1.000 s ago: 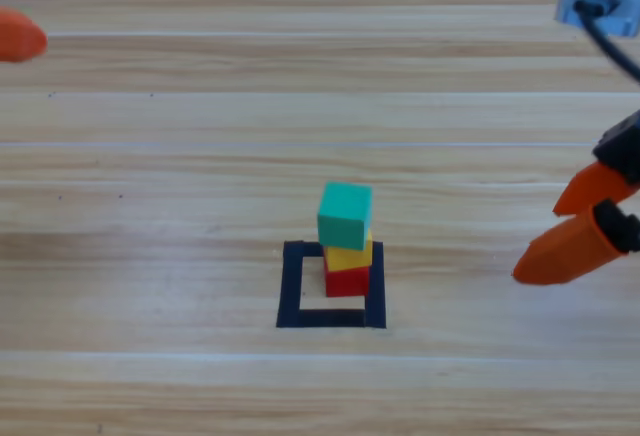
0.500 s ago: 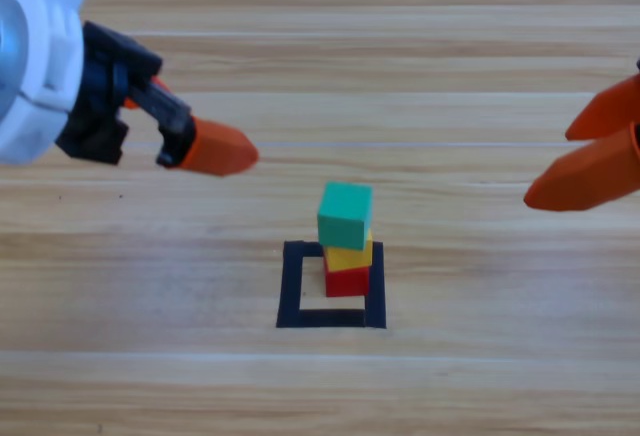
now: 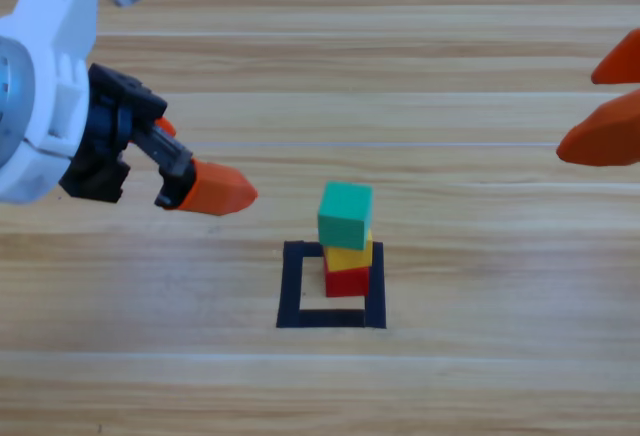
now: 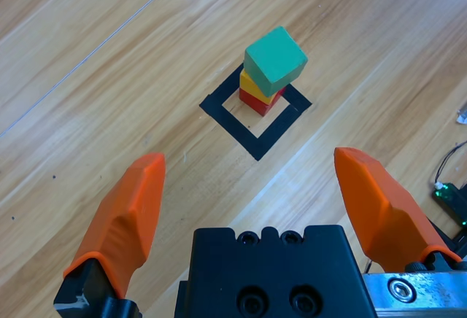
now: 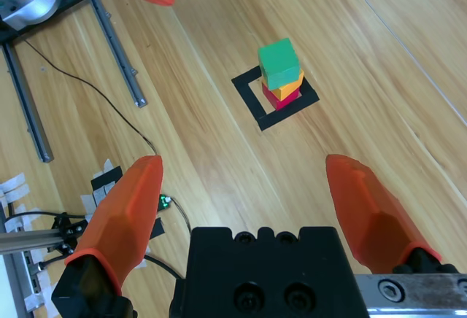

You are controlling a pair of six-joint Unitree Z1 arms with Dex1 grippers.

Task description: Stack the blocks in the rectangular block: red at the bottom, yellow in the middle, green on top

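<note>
The three blocks stand as one stack: red point(image 3: 347, 280) at the bottom, yellow point(image 3: 348, 254) on it, green point(image 3: 345, 214) on top, slightly turned. The stack sits in the back right part of the rectangular block point(image 3: 291, 286) of black tape. My left gripper point(image 3: 200, 166) hovers left of the stack, open and holding nothing. Its wrist view looks down on the green point(image 4: 274, 57), yellow point(image 4: 252, 84) and red point(image 4: 252, 103) cubes. My right gripper point(image 3: 577, 114) hangs open at the right edge, far from the stack point(image 5: 279, 61).
Wooden table all round the tape rectangle point(image 4: 228, 132). In the right wrist view a metal frame point(image 5: 22, 77), cables and a small board with a green light point(image 5: 162, 201) lie on the table.
The left arm has swung in from the left edge toward the stack. The right gripper has drawn back up and to the right. The stack has not moved.
</note>
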